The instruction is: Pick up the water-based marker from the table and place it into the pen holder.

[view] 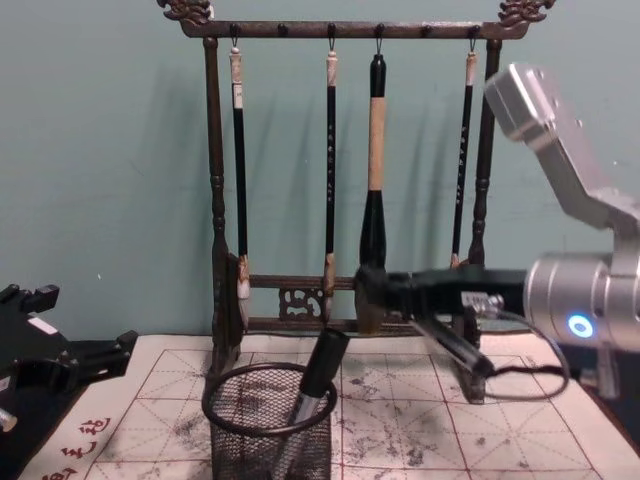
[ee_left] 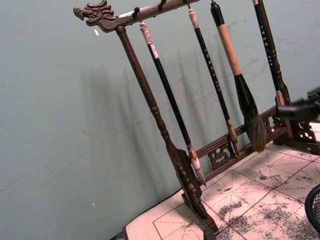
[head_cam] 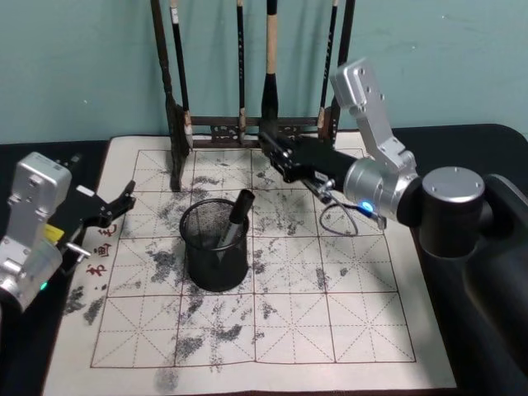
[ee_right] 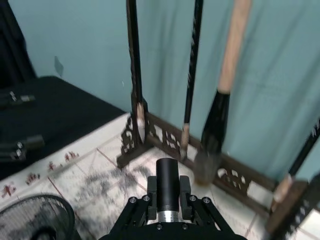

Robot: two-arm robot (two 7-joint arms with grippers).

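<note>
The black water-based marker stands tilted inside the pen holder, a black wire-mesh cup in the middle of the ink-stained mat. It leans on the rim and its top sticks out. My right gripper hovers behind and to the right of the cup, above the mat and near the brush rack's base, holding another black marker. At the mat's left edge my left gripper stays parked, open and empty.
A tall dark wooden brush rack with several hanging brushes stands at the back of the gridded calligraphy mat, close to my right gripper. The mat lies on a black table against a teal wall.
</note>
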